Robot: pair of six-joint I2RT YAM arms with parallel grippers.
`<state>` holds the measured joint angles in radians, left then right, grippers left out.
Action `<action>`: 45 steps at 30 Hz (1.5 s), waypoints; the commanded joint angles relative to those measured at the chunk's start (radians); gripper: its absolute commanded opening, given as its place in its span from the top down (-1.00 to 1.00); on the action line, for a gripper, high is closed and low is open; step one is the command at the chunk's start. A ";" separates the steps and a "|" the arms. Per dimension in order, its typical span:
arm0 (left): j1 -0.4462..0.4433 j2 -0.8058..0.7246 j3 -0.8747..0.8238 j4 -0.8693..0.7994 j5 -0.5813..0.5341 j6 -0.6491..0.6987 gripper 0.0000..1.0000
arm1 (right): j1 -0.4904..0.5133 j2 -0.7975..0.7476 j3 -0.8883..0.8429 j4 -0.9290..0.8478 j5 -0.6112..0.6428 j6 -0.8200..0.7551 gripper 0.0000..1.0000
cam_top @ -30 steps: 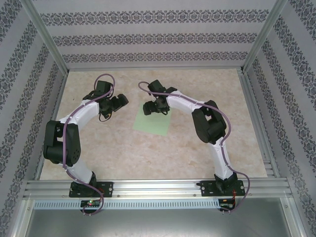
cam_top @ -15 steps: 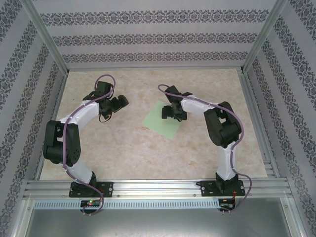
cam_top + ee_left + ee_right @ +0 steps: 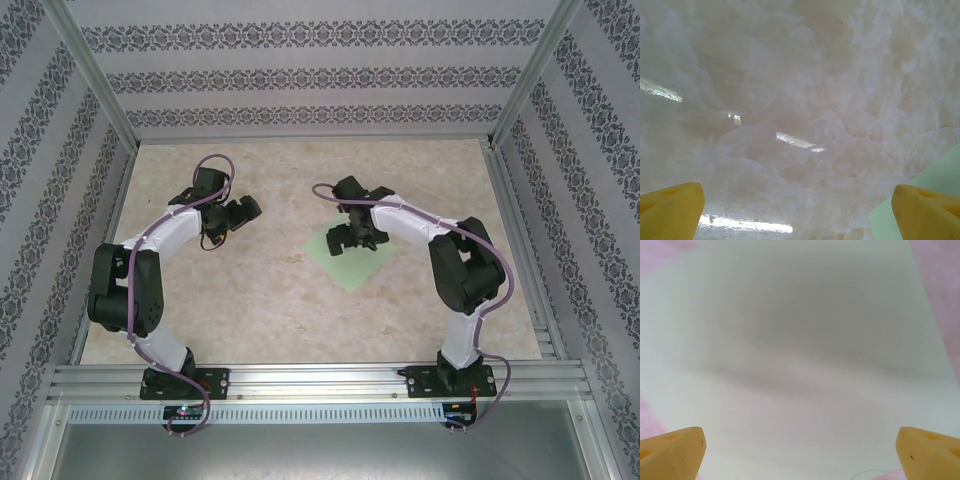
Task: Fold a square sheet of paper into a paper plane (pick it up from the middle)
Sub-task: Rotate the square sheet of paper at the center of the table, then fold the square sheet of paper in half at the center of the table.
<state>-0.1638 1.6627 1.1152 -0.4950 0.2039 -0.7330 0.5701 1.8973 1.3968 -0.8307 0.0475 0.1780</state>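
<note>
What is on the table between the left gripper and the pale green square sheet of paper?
Nothing. In the top external view, bare beige marbled tabletop runs from the left gripper to the pale green square sheet of paper.

Top view looks down from behind; both wrist views face down closely, sharing the sheet [image 3: 357,266].

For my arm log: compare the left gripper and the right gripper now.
The right gripper is above the thin pale green square sheet of paper; the left gripper is above bare beige table, the sheet's corner at its side. The left gripper sits farther from the arm bases than the right gripper. Both are open, yellow-tipped.
</note>
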 commanded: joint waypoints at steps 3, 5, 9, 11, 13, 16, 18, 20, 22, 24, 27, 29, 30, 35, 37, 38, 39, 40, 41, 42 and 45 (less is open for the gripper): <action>-0.002 -0.023 0.005 0.001 -0.004 0.035 -0.99 | -0.003 0.066 0.105 -0.087 -0.018 -0.259 -0.96; -0.001 -0.019 0.009 0.003 -0.002 0.034 -1.00 | -0.006 0.094 0.135 -0.106 -0.025 -0.290 -0.96; -0.002 -0.009 0.024 -0.003 0.001 0.041 -1.00 | -0.012 0.152 0.185 -0.139 -0.029 -0.322 -0.96; -0.001 -0.008 0.027 -0.004 -0.003 0.041 -1.00 | -0.015 0.173 0.196 -0.143 -0.030 -0.325 -0.96; -0.002 -0.005 0.029 -0.006 -0.003 0.041 -1.00 | -0.019 0.189 0.203 -0.148 -0.029 -0.325 -0.96; -0.002 0.002 0.033 -0.008 0.001 0.037 -1.00 | -0.028 0.213 0.203 -0.151 -0.031 -0.321 -0.96; -0.002 0.005 0.034 -0.008 0.002 0.036 -1.00 | -0.033 0.232 0.197 -0.152 -0.015 -0.315 -0.96; -0.002 0.007 0.037 -0.008 0.002 0.036 -1.00 | -0.035 0.249 0.191 -0.156 -0.003 -0.313 -0.95; -0.003 0.009 0.041 -0.010 0.003 0.035 -1.00 | -0.036 0.269 0.185 -0.154 0.005 -0.305 -0.94; -0.003 0.011 0.046 -0.011 0.004 0.034 -1.00 | -0.037 0.289 0.179 -0.149 0.005 -0.300 -0.92; -0.004 0.012 0.049 -0.014 0.005 0.035 -1.00 | -0.042 0.312 0.174 -0.147 -0.001 -0.291 -0.88; -0.005 0.012 0.052 -0.017 0.006 0.036 -1.00 | -0.045 0.325 0.174 -0.148 -0.009 -0.287 -0.83; -0.005 0.013 0.052 -0.017 0.005 0.036 -1.00 | -0.048 0.331 0.173 -0.150 -0.014 -0.284 -0.80; -0.007 0.014 0.052 -0.015 0.007 0.035 -1.00 | -0.059 0.333 0.171 -0.139 -0.021 -0.272 -0.74; -0.007 0.016 0.051 -0.014 0.008 0.035 -1.00 | -0.066 0.331 0.170 -0.136 -0.032 -0.267 -0.72; -0.008 0.016 0.050 -0.014 0.009 0.035 -1.00 | -0.067 0.329 0.171 -0.134 -0.036 -0.266 -0.71; -0.009 0.015 0.048 -0.014 0.008 0.035 -1.00 | -0.071 0.329 0.171 -0.133 -0.040 -0.263 -0.69; -0.009 0.015 0.048 -0.014 0.008 0.035 -1.00 | -0.073 0.331 0.171 -0.132 -0.042 -0.261 -0.68; -0.009 0.015 0.048 -0.014 0.009 0.034 -1.00 | -0.074 0.330 0.172 -0.131 -0.041 -0.259 -0.67; -0.009 0.015 0.047 -0.014 0.009 0.035 -1.00 | -0.075 0.328 0.173 -0.131 -0.043 -0.254 -0.64; -0.009 0.013 0.045 -0.014 0.009 0.035 -1.00 | -0.076 0.316 0.175 -0.124 -0.067 -0.244 -0.53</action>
<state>-0.1661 1.6665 1.1385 -0.4980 0.2039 -0.7143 0.5117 2.1517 1.5955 -0.9817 -0.0166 -0.0948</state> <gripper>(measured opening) 0.999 0.771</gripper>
